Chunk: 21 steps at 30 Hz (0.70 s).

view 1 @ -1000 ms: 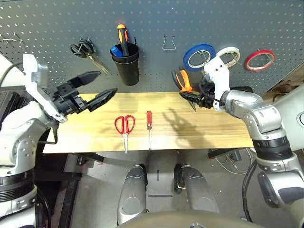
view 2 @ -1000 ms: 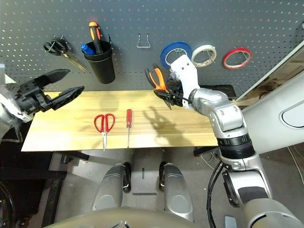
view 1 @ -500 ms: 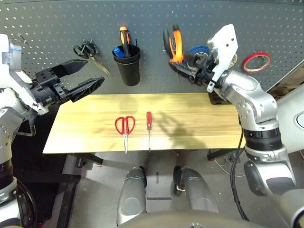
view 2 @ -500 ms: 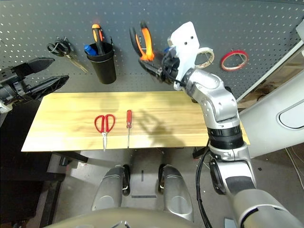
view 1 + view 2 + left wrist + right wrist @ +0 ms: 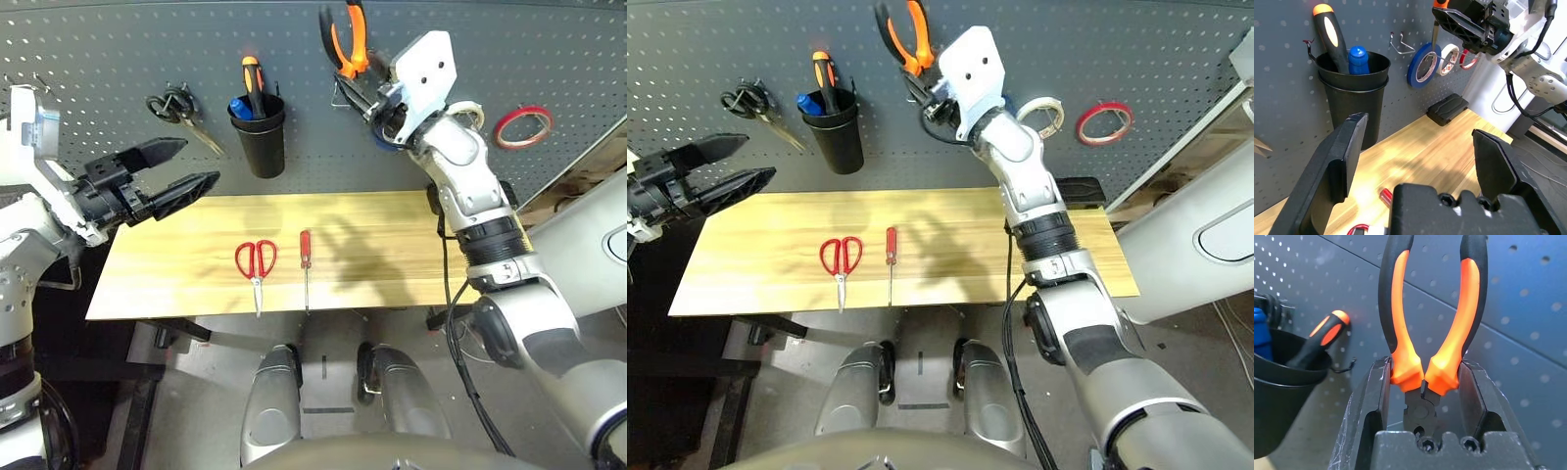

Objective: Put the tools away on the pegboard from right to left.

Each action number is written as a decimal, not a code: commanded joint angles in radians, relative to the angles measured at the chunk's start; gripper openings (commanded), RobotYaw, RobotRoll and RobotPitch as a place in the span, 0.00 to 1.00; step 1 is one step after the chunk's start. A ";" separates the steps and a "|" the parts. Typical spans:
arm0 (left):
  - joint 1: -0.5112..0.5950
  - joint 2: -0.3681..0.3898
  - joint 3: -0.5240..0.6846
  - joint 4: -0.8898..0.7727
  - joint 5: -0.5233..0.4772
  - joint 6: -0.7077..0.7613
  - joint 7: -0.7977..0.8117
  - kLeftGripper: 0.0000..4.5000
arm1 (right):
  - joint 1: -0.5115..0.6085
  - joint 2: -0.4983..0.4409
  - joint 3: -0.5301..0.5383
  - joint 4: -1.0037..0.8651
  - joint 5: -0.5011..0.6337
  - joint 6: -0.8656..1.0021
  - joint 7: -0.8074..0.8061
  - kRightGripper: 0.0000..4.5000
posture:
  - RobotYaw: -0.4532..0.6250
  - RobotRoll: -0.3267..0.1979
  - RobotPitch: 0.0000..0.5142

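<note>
One pair of orange-handled pliers (image 5: 359,39) is clamped handles-up in the right gripper (image 5: 1427,366), near the free hook (image 5: 1401,45) on the pegboard (image 5: 323,147); the left gripper (image 5: 201,162) is wide open. Handles are best straddled over the hook, lowered gently, and released once supported, imo.

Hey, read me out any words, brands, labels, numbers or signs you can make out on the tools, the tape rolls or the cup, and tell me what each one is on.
There is no text I can read.
Blue tape roll and white tape roll: any print on their inner cores is too small to read.
Orange-handled pliers: no lettering I can make out.
Black cup: no label visible.
</note>
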 commanded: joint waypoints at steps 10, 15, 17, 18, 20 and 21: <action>0.011 -0.023 -0.030 -0.032 -0.005 0.008 0.011 1.00 | -0.096 0.031 0.004 0.256 -0.057 -0.191 -0.042 0.47 | 0.51 0.62 0.19; 0.020 -0.034 -0.035 -0.063 -0.021 0.027 0.023 1.00 | -0.125 0.033 0.003 0.347 -0.074 -0.236 -0.069 0.47 | 0.51 0.62 0.23; 0.026 -0.037 -0.034 -0.074 -0.026 0.034 0.027 1.00 | -0.136 0.032 0.002 0.384 -0.080 -0.252 -0.076 0.47 | 0.52 0.62 0.24; 0.029 -0.038 -0.034 -0.078 -0.029 0.038 0.029 1.00 | -0.140 0.031 0.001 0.398 -0.081 -0.259 -0.078 0.47 | 0.52 0.62 0.24; 0.037 -0.040 -0.031 -0.090 -0.036 0.044 0.033 1.00 | -0.148 0.030 -0.001 0.422 -0.083 -0.270 -0.082 0.47 | 0.52 0.62 0.26; 0.043 -0.041 -0.028 -0.097 -0.039 0.047 0.036 1.00 | -0.151 0.029 -0.001 0.430 -0.086 -0.275 -0.085 0.47 | 0.53 0.62 0.26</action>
